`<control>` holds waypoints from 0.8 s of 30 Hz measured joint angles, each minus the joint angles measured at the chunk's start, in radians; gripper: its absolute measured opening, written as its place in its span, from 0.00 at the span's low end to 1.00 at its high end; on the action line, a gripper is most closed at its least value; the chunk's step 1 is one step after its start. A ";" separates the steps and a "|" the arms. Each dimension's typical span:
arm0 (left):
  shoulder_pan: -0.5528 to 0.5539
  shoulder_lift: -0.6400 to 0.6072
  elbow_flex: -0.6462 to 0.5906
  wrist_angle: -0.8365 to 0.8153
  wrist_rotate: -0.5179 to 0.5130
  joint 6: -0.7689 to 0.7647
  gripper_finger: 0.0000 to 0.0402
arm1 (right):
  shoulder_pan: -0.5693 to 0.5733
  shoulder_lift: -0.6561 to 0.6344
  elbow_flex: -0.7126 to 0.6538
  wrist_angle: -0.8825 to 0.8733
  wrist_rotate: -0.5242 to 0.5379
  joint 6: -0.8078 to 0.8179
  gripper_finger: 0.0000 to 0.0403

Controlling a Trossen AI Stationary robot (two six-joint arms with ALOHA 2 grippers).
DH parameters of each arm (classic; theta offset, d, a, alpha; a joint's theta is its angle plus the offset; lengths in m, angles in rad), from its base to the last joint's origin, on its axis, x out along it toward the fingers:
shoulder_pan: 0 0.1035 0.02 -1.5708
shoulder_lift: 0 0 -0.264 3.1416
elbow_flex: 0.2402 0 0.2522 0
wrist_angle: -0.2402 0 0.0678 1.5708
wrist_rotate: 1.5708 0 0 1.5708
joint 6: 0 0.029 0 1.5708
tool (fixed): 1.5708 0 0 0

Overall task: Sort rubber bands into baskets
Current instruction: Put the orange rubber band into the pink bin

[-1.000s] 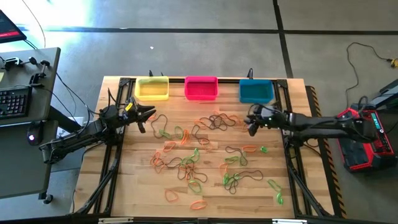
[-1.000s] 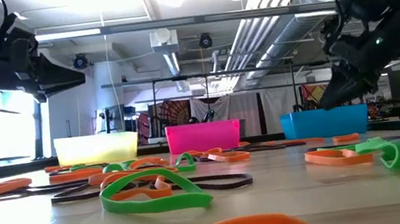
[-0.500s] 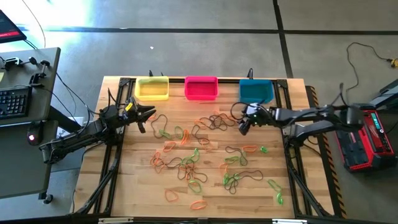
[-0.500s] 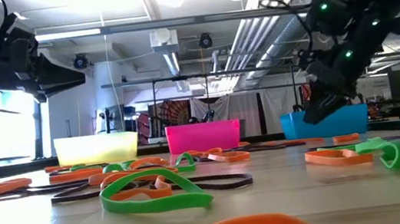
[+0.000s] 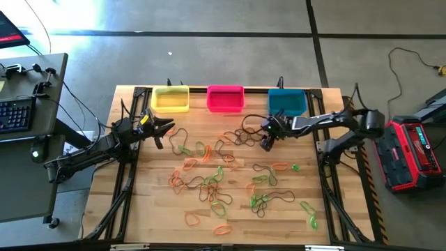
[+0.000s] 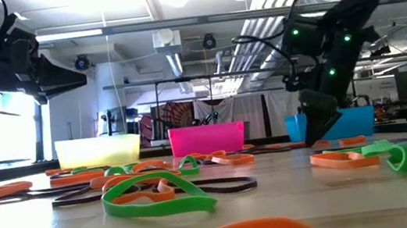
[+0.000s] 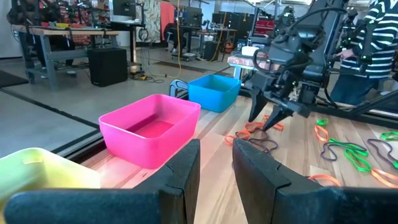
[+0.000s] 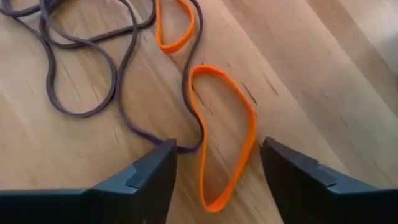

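Note:
Rubber bands (image 5: 223, 171), green, orange and dark brown, lie scattered flat on the wooden table (image 5: 153, 209). The yellow basket (image 5: 171, 99), pink basket (image 5: 225, 99) and teal basket (image 5: 287, 102) stand in a row at the far edge. My right gripper (image 5: 266, 143) points steeply down, low over the bands in front of the teal basket. It is open, with its fingers on either side of an orange band (image 8: 224, 140) that a dark brown band (image 8: 124, 106) crosses. My left gripper (image 5: 166, 128) waits level in front of the yellow basket. A narrow gap (image 7: 216, 155) shows between its fingers and nothing is in it.
Black rails run along the table's left side and behind the baskets. A desk with a keyboard (image 5: 15, 115) stands beyond the left edge, and a red-and-black device (image 5: 411, 150) beyond the right. A person in a striped sleeve (image 7: 373, 31) shows in the room behind.
My right gripper has moved toward the table's left edge, still in front of the teal basket. It has tipped further downward and sunk close to the table top over the bands. The bands and baskets lie as before.

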 joint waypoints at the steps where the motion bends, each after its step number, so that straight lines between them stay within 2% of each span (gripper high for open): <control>1: 0.000 0.000 0.000 0.000 0.000 0.000 0.21 | -0.005 0.010 0.021 -0.032 0.000 0.003 0.50; 9: 0.000 0.000 0.000 0.000 0.000 0.000 0.21 | -0.034 0.034 0.209 -0.194 0.013 -0.056 0.10; 12: 0.000 0.000 0.000 0.000 0.000 0.000 0.21 | -0.022 0.034 0.269 -0.226 0.041 -0.082 0.02; 14: 0.000 0.000 0.000 0.000 0.000 0.000 0.21 | -0.012 0.033 0.286 -0.252 0.042 -0.106 0.03; 17: 0.000 0.000 0.000 0.000 0.000 0.000 0.21 | -0.018 0.035 0.318 -0.373 -0.048 -0.021 0.08; 21: 0.000 0.000 0.000 0.000 0.000 0.000 0.21 | -0.022 0.033 0.343 -0.516 -0.071 -0.004 0.20; 24: 0.000 0.000 0.000 0.000 0.000 0.000 0.21 | -0.031 0.033 0.343 -0.522 -0.106 0.014 0.29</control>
